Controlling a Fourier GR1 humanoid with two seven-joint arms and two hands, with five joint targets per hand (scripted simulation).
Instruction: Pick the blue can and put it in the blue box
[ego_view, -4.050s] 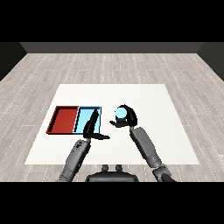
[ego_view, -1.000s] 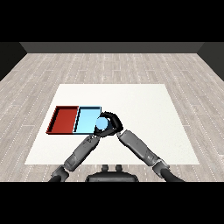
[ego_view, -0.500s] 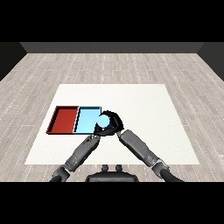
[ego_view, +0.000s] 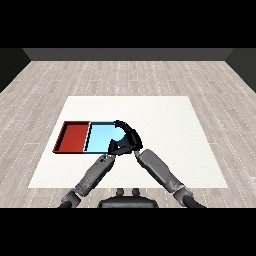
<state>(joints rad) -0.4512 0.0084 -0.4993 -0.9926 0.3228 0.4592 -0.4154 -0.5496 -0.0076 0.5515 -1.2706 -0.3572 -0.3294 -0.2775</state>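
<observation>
The light blue tray (ego_view: 98, 138) lies right of the red tray (ego_view: 74, 136) on the white table (ego_view: 165, 125). My right hand (ego_view: 129, 138) hangs over the blue tray's right edge with its fingers curled in an arc. Inside that arc sits the blue can (ego_view: 119, 137), pale blue and hard to tell from the tray behind it. My left hand (ego_view: 114, 149) is just below it at the tray's near right corner, mostly covered by the right hand.
Both forearms angle in towards each other in front of the trays, the left forearm (ego_view: 94, 174) and the right forearm (ego_view: 159, 170). The table's right half stretches bare beyond the right arm.
Since four seconds ago the right hand has carried the can leftward from the table's middle to the blue tray's right edge. Over the last second it shifted only slightly.
</observation>
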